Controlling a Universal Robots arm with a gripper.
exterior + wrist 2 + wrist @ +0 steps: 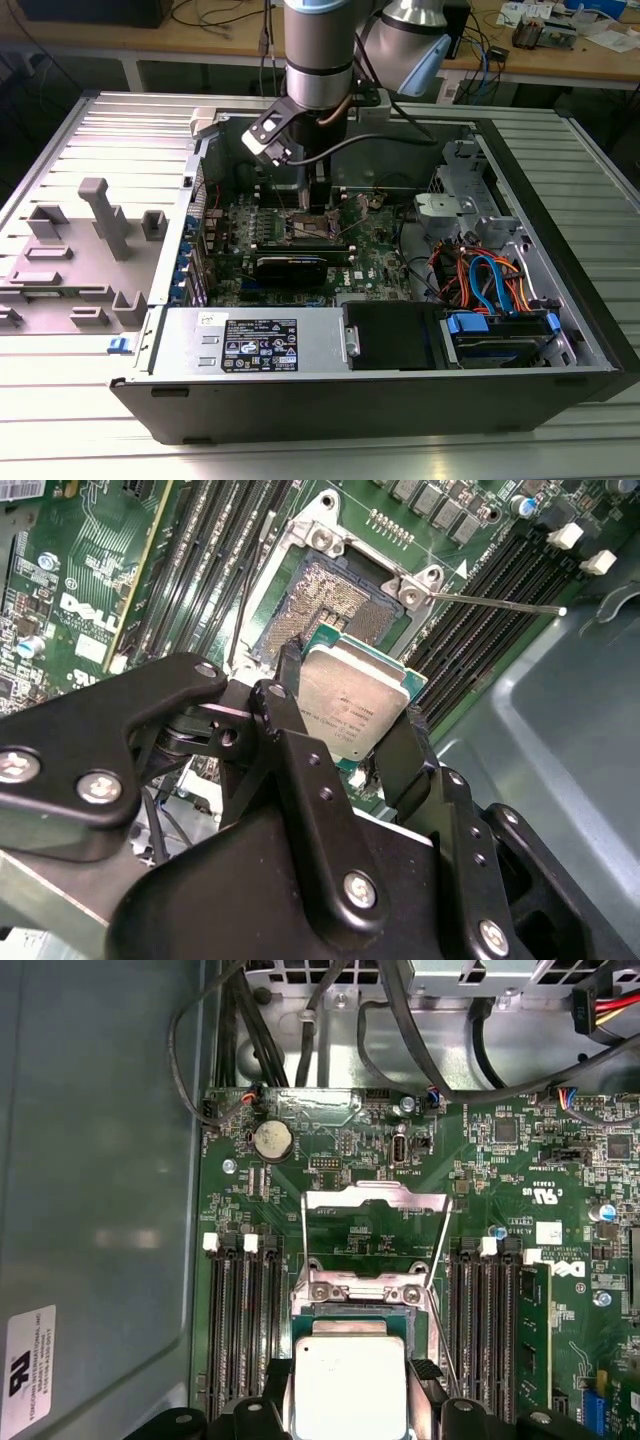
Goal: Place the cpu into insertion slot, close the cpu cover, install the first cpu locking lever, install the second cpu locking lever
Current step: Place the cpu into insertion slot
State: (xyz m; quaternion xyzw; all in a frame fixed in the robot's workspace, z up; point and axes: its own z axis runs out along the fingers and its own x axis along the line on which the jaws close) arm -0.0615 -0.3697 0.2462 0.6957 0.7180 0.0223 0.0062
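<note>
Right now your gripper's [350, 720] fingers [425, 1375] are clamped on opposite edges of the cpu [345, 690], held just above the insertion slot [335, 595] and not seated. You can see the cpu cover [375, 1198] hinged up off the slot, with a thin locking lever [500, 603] sticking out beside it. In the exterior view, the gripper sits over the far part of the motherboard [390, 255], inside the computer case [350, 400].

Logo [85, 608] on motherboard [30, 630], faint print on the cpu [350, 705], label [258, 345] on power supply [190, 350], sticker [25, 1365] on case wall [100, 1160]
</note>
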